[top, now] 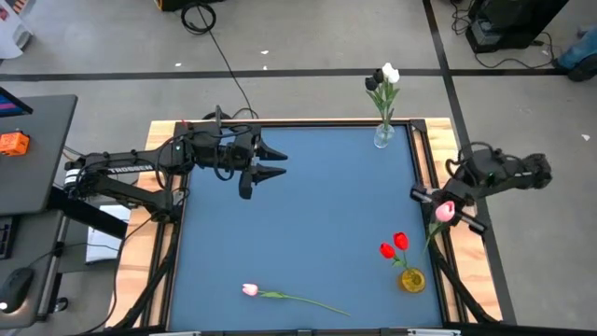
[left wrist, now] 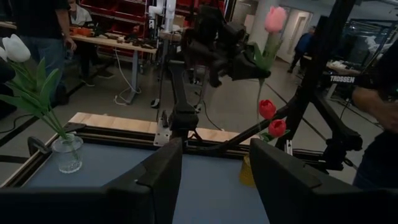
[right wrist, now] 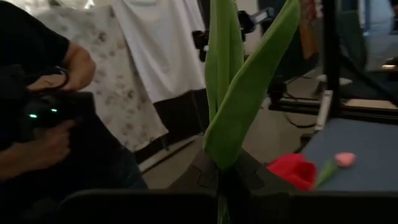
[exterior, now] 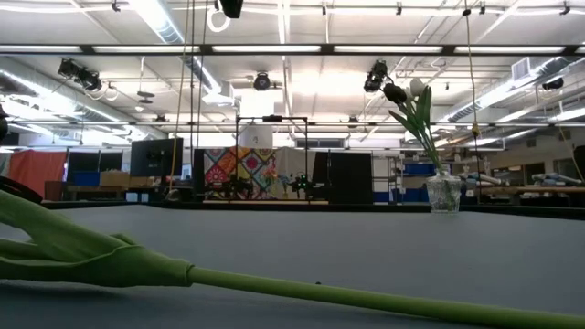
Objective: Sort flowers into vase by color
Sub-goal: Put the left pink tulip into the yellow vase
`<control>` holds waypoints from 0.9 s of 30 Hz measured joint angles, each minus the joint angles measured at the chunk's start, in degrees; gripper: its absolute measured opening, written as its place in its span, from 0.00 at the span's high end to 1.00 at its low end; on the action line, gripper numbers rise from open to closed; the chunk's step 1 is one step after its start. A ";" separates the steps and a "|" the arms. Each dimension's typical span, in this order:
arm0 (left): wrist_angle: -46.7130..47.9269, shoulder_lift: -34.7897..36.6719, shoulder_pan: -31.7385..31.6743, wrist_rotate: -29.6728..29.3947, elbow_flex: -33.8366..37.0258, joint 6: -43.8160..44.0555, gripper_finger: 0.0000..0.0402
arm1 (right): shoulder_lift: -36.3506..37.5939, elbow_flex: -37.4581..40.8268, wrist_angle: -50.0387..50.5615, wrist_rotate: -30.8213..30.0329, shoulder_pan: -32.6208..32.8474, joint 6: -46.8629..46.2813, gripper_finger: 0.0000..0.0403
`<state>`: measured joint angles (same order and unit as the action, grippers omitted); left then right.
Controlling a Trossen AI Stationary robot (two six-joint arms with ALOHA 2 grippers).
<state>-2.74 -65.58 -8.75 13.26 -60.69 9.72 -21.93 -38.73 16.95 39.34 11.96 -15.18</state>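
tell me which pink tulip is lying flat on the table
The pink tulip near the table's front edge, stem stretched along the mat. The other pink tulip is held in the right tool, off the table.

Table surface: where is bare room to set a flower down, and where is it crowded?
The widest bare stretch is the mat's middle, bordered by the left hand, the clear vase, the yellow vase and the lying pink tulip. It is crowded at the right edge, where the right hand holds a pink tulip above the red tulips.
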 joint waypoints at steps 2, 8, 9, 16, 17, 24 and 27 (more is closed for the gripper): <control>0.00 0.00 0.00 0.02 0.00 0.00 0.52 | -0.24 2.09 -3.51 -2.09 3.41 -1.30 0.97; 0.00 -0.02 0.00 0.00 0.00 0.00 0.52 | -0.05 5.70 -4.81 -10.13 14.68 -0.81 0.97; 0.00 -0.02 0.00 0.00 0.00 0.00 0.52 | -0.07 6.09 -4.80 -11.79 16.27 0.07 0.97; 0.00 -0.02 0.00 0.00 0.00 0.00 0.52 | -0.38 8.81 -4.06 -18.36 22.38 3.08 0.97; 0.00 -0.02 0.00 0.00 0.00 0.00 0.52 | -0.35 9.08 -3.80 -18.96 22.82 3.44 0.97; -0.01 -0.02 0.00 0.00 0.00 0.00 0.52 | -0.59 9.29 -2.79 -20.24 24.68 5.24 0.97; 0.00 -0.02 0.00 0.02 0.00 0.00 0.52 | -0.96 9.29 -1.98 -20.24 25.07 5.91 0.97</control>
<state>-2.74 -65.60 -8.75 13.28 -60.69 9.72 -22.89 -29.43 14.96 19.10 37.04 -9.27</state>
